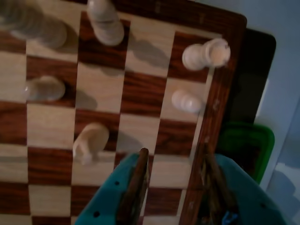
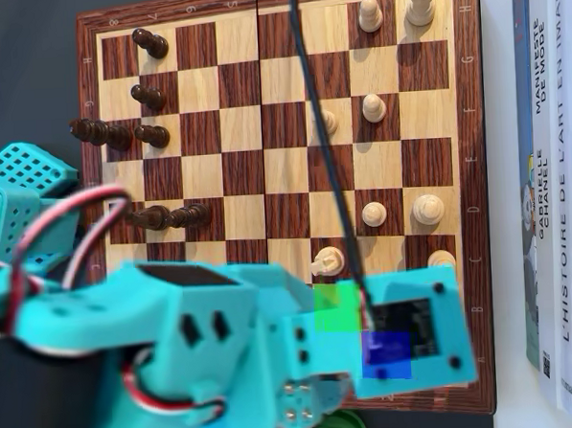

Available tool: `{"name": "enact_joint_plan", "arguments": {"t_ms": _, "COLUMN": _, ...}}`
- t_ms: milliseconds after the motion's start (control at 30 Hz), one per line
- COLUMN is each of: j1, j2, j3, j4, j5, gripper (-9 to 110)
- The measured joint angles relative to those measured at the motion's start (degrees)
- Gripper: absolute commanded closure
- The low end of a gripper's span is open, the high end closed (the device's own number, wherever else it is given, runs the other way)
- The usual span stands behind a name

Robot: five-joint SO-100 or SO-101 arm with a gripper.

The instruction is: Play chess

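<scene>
1. Over the board's (image 2: 280, 99) lower right corner in the overhead view: arm (image 2: 226, 351) stretched across, wrist housing hiding several squares.
2. Fingers (image 1: 174, 161) spread about one square apart in the wrist view, nothing between them, hovering above a light square near the board's (image 1: 140, 93) edge.
3. Closest to the fingers: a knight-like piece (image 1: 90, 142), up and left of the left fingertip, not touching.
4. Further off in the same view: a rook (image 1: 206, 54) in the corner, a pawn (image 1: 186, 101) just below it, blurred white pieces along the top.
5. Seen from overhead: white pieces scattered on the right half, among them a white piece (image 2: 327, 262) just above the wrist housing, a pawn (image 2: 374, 213) and a bigger piece (image 2: 427, 208) beside it.
6. Dark pieces (image 2: 152, 135) clustered down the left side, some right beside the arm, one or two apparently over the board's edge.
7. Beyond the board: books (image 2: 553, 190) along the right of the surface, a green container (image 1: 248, 145) past the rim in the wrist view.
8. Judging the step: approach phase, picking a white piece, no grasp yet.
9. Called for next: settling on the target, most likely the knight-like piece or the pawn, then centring over it, coming down, closing low on its body.
10. Motion blur in the wrist view, so exact squares hard to call.
</scene>
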Motion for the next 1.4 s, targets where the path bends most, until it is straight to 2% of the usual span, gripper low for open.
{"name": "enact_joint_plan", "arguments": {"t_ms": 400, "j1": 0.7, "j2": -10.5, "j3": -9.3, "j4": 0.0, "j5": 0.0, "gripper": 84}}
{"name": "enact_joint_plan", "arguments": {"t_ms": 1400, "j1": 2.7, "j2": -14.1, "j3": -11.1, "j4": 0.0, "j5": 0.0, "gripper": 85}}
